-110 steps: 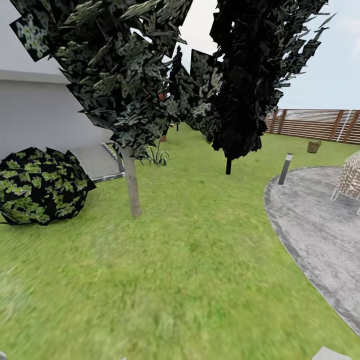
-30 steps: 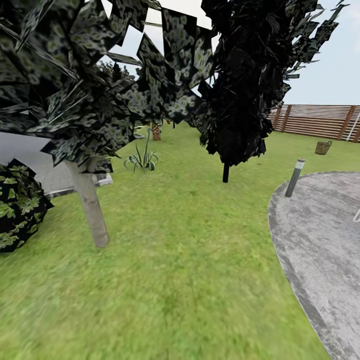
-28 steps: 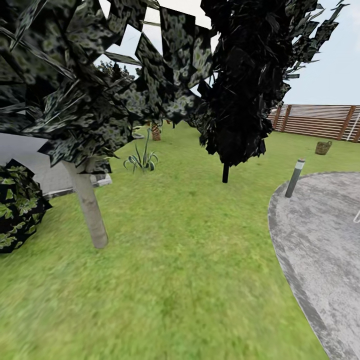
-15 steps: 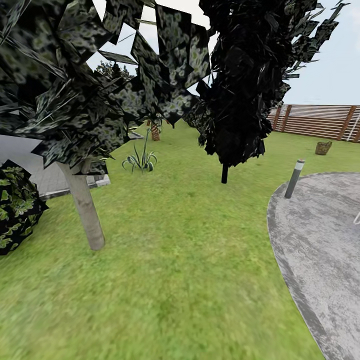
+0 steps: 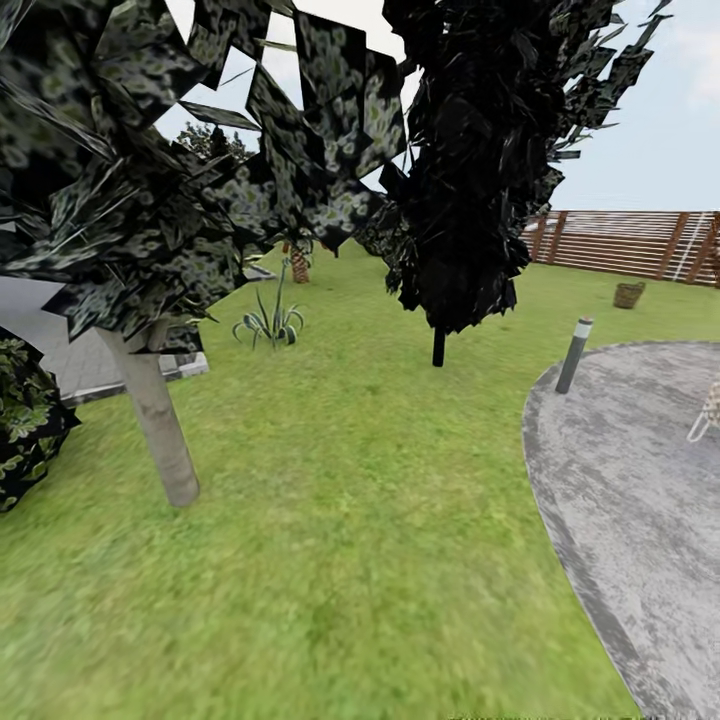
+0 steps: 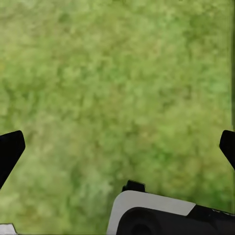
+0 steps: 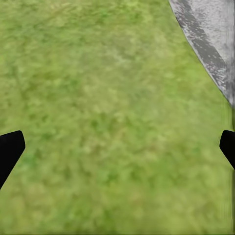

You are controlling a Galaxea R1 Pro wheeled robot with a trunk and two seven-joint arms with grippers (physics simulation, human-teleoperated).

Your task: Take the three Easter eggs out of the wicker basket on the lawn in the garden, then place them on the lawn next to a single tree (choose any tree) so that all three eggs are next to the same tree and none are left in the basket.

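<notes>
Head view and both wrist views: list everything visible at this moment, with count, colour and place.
mottled green grass lawn: one, underfoot and ahead
pale-trunked tree with speckled dark leaves: one, grey-beige trunk, near left
near-black tree with thin dark stem: one, centre
round dark bush with green speckles: one, left edge
spiky green plant: one, beyond the pale trunk
grey paved round patio: one, right
short grey post lamp: one, patio's edge
brown woven wicker basket: one, far right, on the lawn before the fence
brown slatted wooden fence: one, far right
pale woven chair: part, right edge
left hand: black fingertips wide apart over grass
right hand: black fingertips wide apart over grass
</notes>
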